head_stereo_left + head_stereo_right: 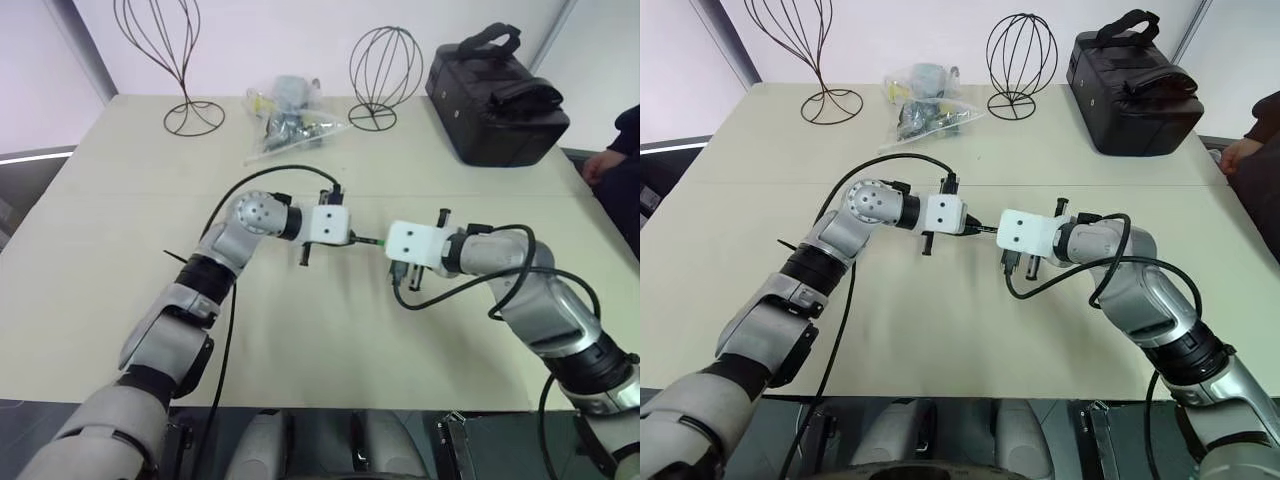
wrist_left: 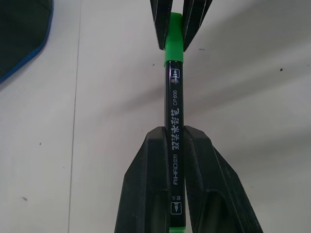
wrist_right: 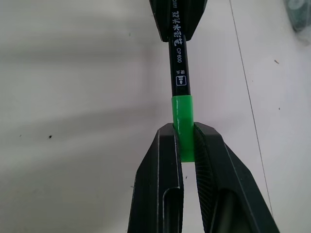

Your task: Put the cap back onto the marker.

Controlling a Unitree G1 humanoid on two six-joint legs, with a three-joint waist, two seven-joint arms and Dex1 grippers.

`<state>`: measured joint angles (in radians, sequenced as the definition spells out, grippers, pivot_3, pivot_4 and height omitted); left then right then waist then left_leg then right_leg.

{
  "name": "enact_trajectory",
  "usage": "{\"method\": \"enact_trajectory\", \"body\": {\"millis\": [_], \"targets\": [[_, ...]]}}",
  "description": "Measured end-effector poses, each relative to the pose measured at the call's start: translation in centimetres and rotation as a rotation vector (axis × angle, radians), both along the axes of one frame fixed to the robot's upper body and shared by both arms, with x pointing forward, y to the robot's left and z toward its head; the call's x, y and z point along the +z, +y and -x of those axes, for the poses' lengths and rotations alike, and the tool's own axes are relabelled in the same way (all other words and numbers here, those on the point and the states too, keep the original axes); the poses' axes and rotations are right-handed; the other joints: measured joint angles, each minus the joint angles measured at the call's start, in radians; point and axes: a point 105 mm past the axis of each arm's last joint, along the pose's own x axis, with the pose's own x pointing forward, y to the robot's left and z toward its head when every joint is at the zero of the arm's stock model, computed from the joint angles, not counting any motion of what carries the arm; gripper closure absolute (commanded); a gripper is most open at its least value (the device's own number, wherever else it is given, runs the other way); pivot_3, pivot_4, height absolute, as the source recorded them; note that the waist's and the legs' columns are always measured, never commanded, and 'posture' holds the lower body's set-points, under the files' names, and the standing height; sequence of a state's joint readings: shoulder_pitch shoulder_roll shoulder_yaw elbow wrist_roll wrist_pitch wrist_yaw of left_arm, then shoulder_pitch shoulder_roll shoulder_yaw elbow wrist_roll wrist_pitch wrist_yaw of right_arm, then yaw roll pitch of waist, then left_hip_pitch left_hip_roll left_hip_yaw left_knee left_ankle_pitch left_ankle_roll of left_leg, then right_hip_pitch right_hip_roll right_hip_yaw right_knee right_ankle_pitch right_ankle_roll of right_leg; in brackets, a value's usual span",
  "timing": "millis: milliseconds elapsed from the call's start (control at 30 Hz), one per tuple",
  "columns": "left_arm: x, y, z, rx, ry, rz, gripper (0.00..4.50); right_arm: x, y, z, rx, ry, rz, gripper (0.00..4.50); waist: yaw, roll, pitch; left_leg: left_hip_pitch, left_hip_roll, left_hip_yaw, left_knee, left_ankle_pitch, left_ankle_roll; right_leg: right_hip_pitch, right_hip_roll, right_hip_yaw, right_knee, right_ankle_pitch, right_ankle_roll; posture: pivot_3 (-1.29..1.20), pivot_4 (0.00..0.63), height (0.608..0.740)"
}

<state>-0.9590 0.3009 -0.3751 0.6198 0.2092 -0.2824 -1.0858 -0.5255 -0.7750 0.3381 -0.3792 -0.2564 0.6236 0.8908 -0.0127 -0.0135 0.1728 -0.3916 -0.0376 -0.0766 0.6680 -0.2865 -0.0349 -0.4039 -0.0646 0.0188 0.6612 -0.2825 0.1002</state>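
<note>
A pale table fills the scene, with a seam running across it behind the arms. At its far right sits a black bag, closed so its contents cannot be told. Two wire stands rise at the back: a tall stand on the far left and a round stand nearer the bag. Between them lies a clear pouch holding small items too jumbled to name. At the right edge a person's hand rests by the table. Above the table's middle the two grippers face each other. The left gripper pinches the marker around its black barrel, its fingers pressed to either side. The marker hangs in the air between the grippers, its long axis level and running left to right, its capped end pointing toward the right gripper. That gripper's fingers pinch the cap, which sits on the marker's end in line with the barrel; whether it is pushed fully home cannot be told.
</note>
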Motion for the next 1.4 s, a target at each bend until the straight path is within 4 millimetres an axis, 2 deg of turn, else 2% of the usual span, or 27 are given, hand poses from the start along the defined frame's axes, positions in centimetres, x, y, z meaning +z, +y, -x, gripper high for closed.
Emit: {"method": "enact_trajectory", "body": {"millis": [467, 533, 567, 633, 700, 800, 900, 967, 1133, 1267, 1400], "targets": [[0.0, 0.0, -0.1, -0.002, -0.009, 0.008, 4.5, 0.1, -0.1, 0.0, -0.002, 0.008, -0.003, 4.45, 0.0, 0.0, 0.0, 0.0, 0.0, 0.0, 0.0, 0.0, 0.0, 0.0, 0.0, 0.0, 0.0, 0.0, 0.0, 0.0, 0.15, 0.74], [0.0, -0.1, 0.0, -0.004, -0.008, 0.008, 4.5, 0.1, -0.1, 0.1, 0.001, 0.007, -0.001, 3.49, 0.0, 0.0, 0.0, 0.0, 0.0, 0.0, 0.0, 0.0, 0.0, 0.0, 0.0, 0.0, 0.0, 0.0, 0.0, 0.0, 0.15, 0.74], [0.3, -0.5, 0.2, -0.022, -0.013, 0.028, 4.5, 0.0, -0.1, 0.1, 0.003, 0.01, -0.001, 3.18, 0.0, 0.0, 0.0, 0.0, 0.0, 0.0, 0.0, 0.0, 0.0, 0.0, 0.0, 0.0, 0.0, 0.0, 0.0, 0.0, 0.15, 0.74], [1.1, -1.6, 0.9, -0.069, -0.038, 0.062, 4.5, -0.4, -0.1, 0.2, 0.009, 0.021, 0.002, 2.17, 0.003, 0.0, 0.0, 0.0, 0.0, 0.0, 0.0, 0.0, 0.0, 0.0, -0.001, 0.0, 0.0, 0.0, 0.0, 0.0, 0.15, 0.74], [1.6, -2.0, 1.3, -0.098, -0.057, 0.072, 4.5, -0.8, -0.4, 0.7, 0.015, 0.038, 0.019, 2.17, 0.002, 0.0, 0.0, 0.0, 0.0, 0.0, 0.0, 0.0, 0.0, 0.0, -0.001, 0.0, 0.0, 0.0, 0.0, 0.0, 0.15, 0.74], [1.7, -2.0, 1.6, -0.111, -0.059, 0.068, 4.5, -0.9, -2.1, 1.1, -0.021, 0.049, 0.045, 2.17, 0.001, 0.0, 0.0, -0.001, 0.0, 0.0, 0.0, 0.0, 0.0, 0.0, -0.001, 0.0, 0.0, 0.0, 0.0, 0.0, 0.15, 0.74], [2.0, -0.9, 1.2, -0.081, -0.07, 0.063, 4.5, -1.7, -4.6, 2.2, -0.078, 0.106, 0.085, 2.17, 0.001, 0.0, 0.0, 0.0, 0.0, 0.0, 0.0, 0.0, 0.0, 0.0, 0.0, 0.0, 0.0, 0.0, 0.0, 0.0, 0.15, 0.74], [1.8, -0.3, 1.1, -0.061, -0.062, 0.058, 4.5, -1.6, -5.4, 2.6, -0.105, 0.114, 0.081, 2.17, -0.003, 0.0, 0.0, 0.0, 0.0, 0.001, 0.0, 0.0, 0.0, -0.001, 0.0, 0.001, 0.0, 0.0, 0.0, 0.0, 0.15, 0.74], [1.0, 0.6, 1.1, -0.019, -0.024, 0.064, 4.5, 0.3, -6.7, 3.6, -0.156, 0.067, 0.04, 2.17, 0.001, 0.0, 0.0, 0.0, 0.001, 0.001, 0.0, 0.0, 0.0, 0.0, 0.0, 0.001, 0.001, 0.0, 0.0, 0.0, 0.15, 0.74], [1.0, 1.9, 0.4, 0.081, 0.019, 0.104, 4.5, 0.2, -7.1, 4.4, -0.219, 0.062, -0.059, 2.17, 0.002, 0.0, 0.0, 0.0, 0.001, 0.001, 0.0, 0.0, 0.0, 0.0, 0.0, 0.001, 0.001, 0.0, 0.0, 0.0, 0.15, 0.74], [1.0, 2.9, -0.3, 0.256, 0.074, 0.217, 4.5, 0.2, -6.4, 4.9, -0.254, 0.04, -0.16, 2.17, -0.001, 0.0, 0.0, 0.0, 0.001, 0.001, 0.0, 0.0, 0.0, 0.0, 0.0, 0.001, 0.001, 0.0, 0.0, 0.0, 0.15, 0.74]]}}
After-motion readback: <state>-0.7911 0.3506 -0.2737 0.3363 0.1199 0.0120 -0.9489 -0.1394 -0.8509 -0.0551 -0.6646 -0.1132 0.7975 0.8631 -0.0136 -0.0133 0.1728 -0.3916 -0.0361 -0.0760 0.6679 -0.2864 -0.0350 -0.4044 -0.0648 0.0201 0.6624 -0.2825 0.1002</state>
